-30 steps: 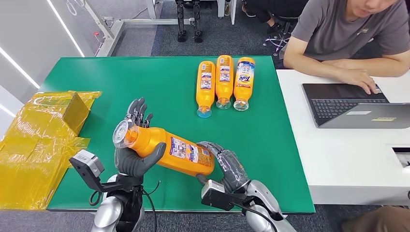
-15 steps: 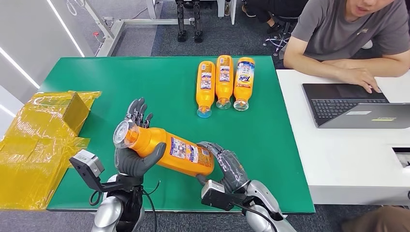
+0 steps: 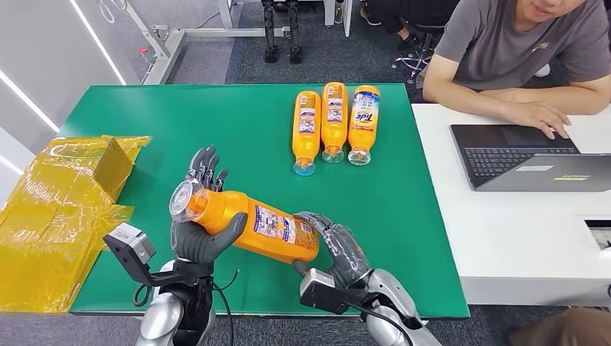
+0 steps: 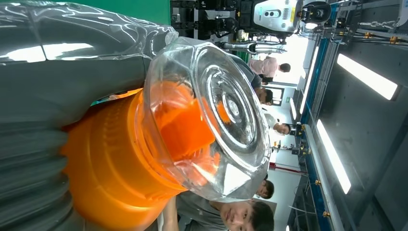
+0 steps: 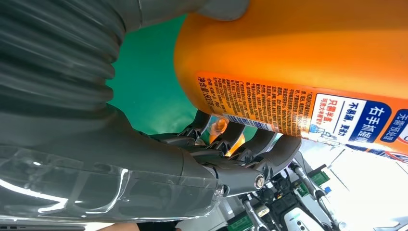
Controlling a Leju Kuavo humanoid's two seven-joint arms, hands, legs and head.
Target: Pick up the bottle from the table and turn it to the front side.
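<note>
- The orange detergent bottle [image 3: 248,222] is lifted above the green tabletop [image 3: 144,122], lying nearly flat between the two hands, with its clear cap [image 3: 184,200] toward the robot's left.
- The left hand [image 3: 202,234] holds the neck end: the thumb curls over the shoulder of the bottle, and the dark fingers [image 3: 205,167] stand up behind the cap, spread apart.
- In the left wrist view the clear cap [image 4: 211,120] and the orange neck sit against the grey palm.
- The right hand [image 3: 339,252] holds the base end; its fingers [image 5: 240,144] are curled around the bottom of the bottle, under the label.
- The side with small print, the back label [image 3: 281,225], faces up in the head view, so I judge the bottle is not yet turned to the front.
- The step in hand seems to be the turning: the pick-up is done, the rotation is in the middle or only starting.
- The next move probably needs to roll the bottle about its long axis, one hand holding firm and the other loosening to take a new hold, without letting it slip.
- Three more detergent bottles [image 3: 333,122] lie side by side at the far part of the tabletop, caps toward the robot; the rightmost shows its front logo.
- A yellow wrapped package [image 3: 58,209] lies at the left edge, and a person sits at a laptop [image 3: 519,158] on the white desk to the right.
</note>
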